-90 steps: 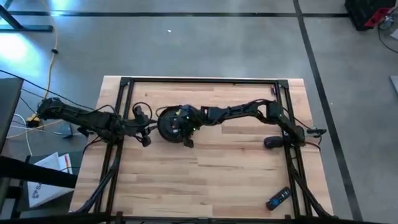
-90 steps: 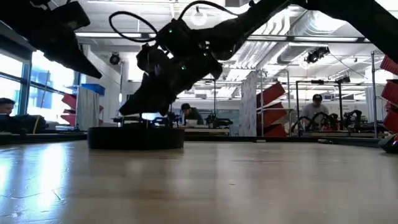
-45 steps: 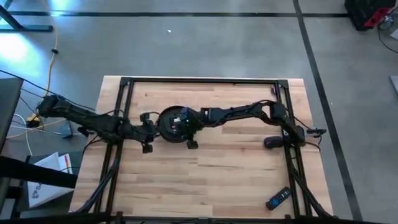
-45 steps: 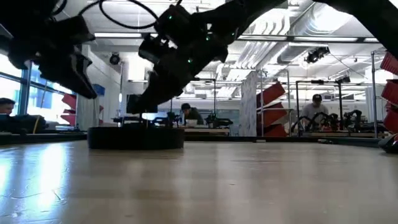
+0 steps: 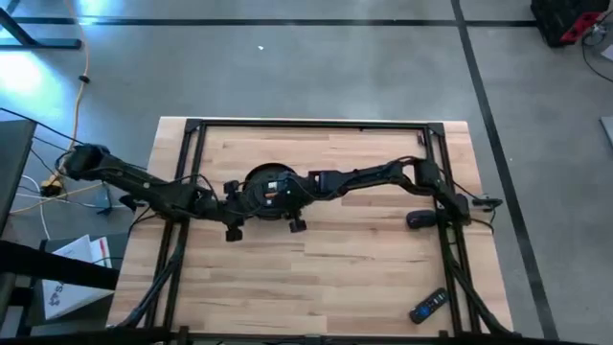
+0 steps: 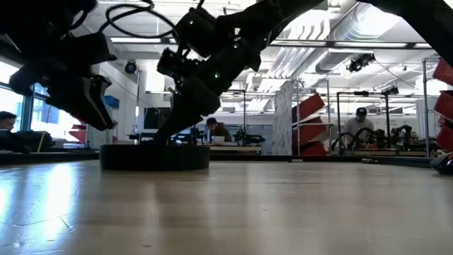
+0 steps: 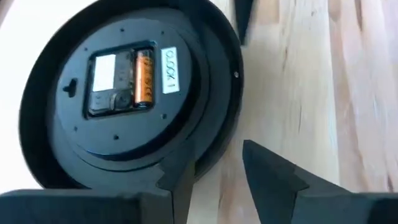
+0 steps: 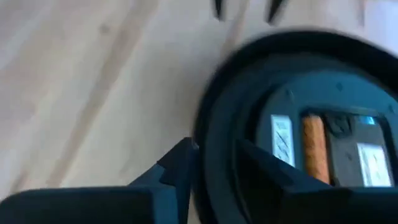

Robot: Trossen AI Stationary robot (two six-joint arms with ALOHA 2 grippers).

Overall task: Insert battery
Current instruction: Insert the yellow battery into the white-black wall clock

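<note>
Black round clock [image 7: 134,102] lying face down on the wooden table [image 5: 326,268], and the orange battery [image 7: 143,78] is already sitting in the little compartment on its back, next to a white label. Left gripper [image 7: 214,171] is right at the clock's edge with its fingers spread a bit and nothing in them, one dark finger [image 7: 180,177] overlapping the rim, the other out over bare wood. Right gripper [image 8: 214,165] comes in from the opposite side, fingers parted on either side of the rim, though that view is smeared so I can't say if they're actually touching it. From overhead both arms cover most of the clock [image 5: 266,189], battery not visible there. Low view just shows the clock as a flat dark disc [image 6: 154,156] under the arms, people way off in the background
</note>
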